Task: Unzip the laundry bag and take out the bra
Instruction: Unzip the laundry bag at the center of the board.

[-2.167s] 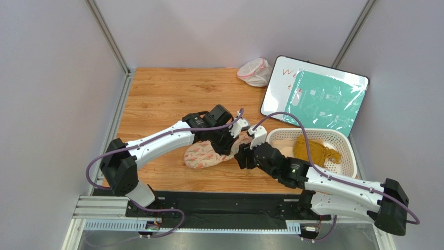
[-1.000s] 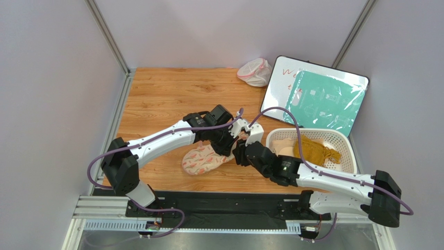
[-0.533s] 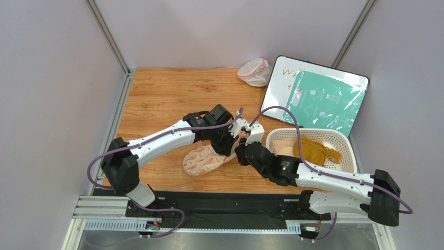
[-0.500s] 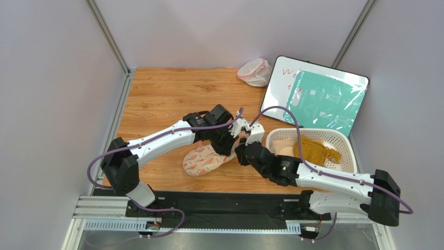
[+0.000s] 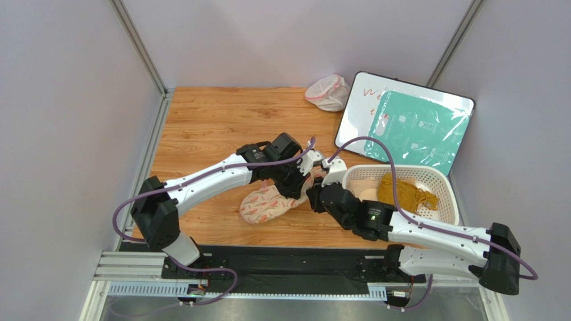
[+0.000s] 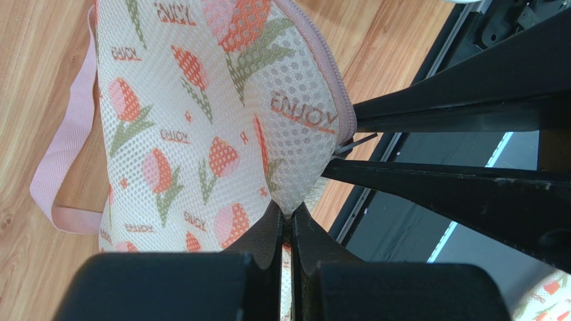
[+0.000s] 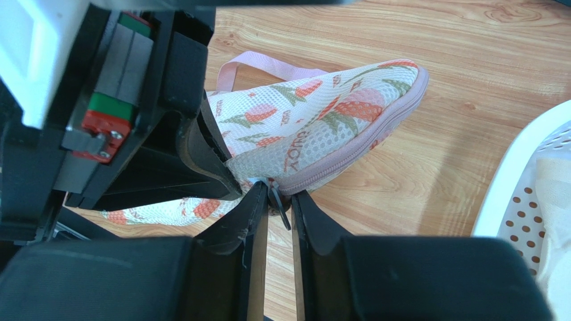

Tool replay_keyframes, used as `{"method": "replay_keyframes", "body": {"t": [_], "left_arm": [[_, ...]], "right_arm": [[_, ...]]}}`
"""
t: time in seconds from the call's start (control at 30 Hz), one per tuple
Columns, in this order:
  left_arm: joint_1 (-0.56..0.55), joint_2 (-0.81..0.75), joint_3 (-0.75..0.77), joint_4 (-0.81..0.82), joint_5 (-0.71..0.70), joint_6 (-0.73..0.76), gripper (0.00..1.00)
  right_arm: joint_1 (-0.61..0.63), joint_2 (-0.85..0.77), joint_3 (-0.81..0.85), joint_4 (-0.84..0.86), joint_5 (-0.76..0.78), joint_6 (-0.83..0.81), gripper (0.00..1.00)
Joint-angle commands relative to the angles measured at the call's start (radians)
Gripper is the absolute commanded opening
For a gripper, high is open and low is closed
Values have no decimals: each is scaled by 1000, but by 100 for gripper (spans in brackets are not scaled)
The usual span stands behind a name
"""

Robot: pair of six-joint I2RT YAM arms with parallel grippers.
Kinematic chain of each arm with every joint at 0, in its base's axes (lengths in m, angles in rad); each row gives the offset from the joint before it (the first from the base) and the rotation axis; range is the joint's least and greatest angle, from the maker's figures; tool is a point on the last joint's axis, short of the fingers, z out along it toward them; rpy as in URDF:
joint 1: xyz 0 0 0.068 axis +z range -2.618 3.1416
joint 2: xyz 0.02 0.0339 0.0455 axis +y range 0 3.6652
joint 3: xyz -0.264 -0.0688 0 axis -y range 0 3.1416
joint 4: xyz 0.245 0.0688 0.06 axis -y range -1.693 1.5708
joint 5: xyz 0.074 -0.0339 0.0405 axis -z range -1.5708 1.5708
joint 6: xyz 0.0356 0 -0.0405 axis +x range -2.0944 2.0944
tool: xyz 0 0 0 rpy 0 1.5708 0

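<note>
The laundry bag (image 5: 268,204), a cream mesh pouch with orange-pink tulip print and pink edging, lies mid-table with its right end lifted. My left gripper (image 5: 299,189) comes from above and is shut on a pinch of the bag's fabric (image 6: 201,120) beside the zipper end; the closed fingertips (image 6: 287,217) squeeze the mesh. My right gripper (image 5: 316,198) meets the same end from the right. Its narrow jaws (image 7: 278,195) are around, but not yet shut on, the dark zipper pull (image 7: 280,208) at the pink zipper's end. The zipper along the bag (image 7: 315,134) looks closed. The bra is hidden.
A white perforated basket (image 5: 442,175) stands right of the bag, holding a mustard cloth (image 5: 402,192) and a beige item. Behind it leans a whiteboard with a green sheet (image 5: 409,124). A small white mesh pouch (image 5: 328,92) lies at the back.
The right jaws have narrowed around the zipper pull. The bag and both grippers have shifted slightly to the right.
</note>
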Motion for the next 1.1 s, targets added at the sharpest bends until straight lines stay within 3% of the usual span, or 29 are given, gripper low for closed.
{"method": "replay_keyframes", "body": {"t": [0.0, 0.27, 0.37, 0.63, 1.07], "left_arm": [[2, 9, 28, -38, -5, 5, 0], [1, 15, 27, -47, 3, 15, 0], [1, 20, 31, -63, -20, 19, 0], [1, 27, 37, -89, -62, 56, 0], [-19, 18, 31, -89, -46, 85, 0]], "right_arm": [[-6, -44, -10, -9, 63, -17, 20], [-15, -54, -24, -3, 49, -26, 6], [-18, -58, -29, -19, 58, -23, 6], [-58, -110, -41, -74, 63, -49, 10], [-81, -162, -70, -25, -55, -124, 24]]}}
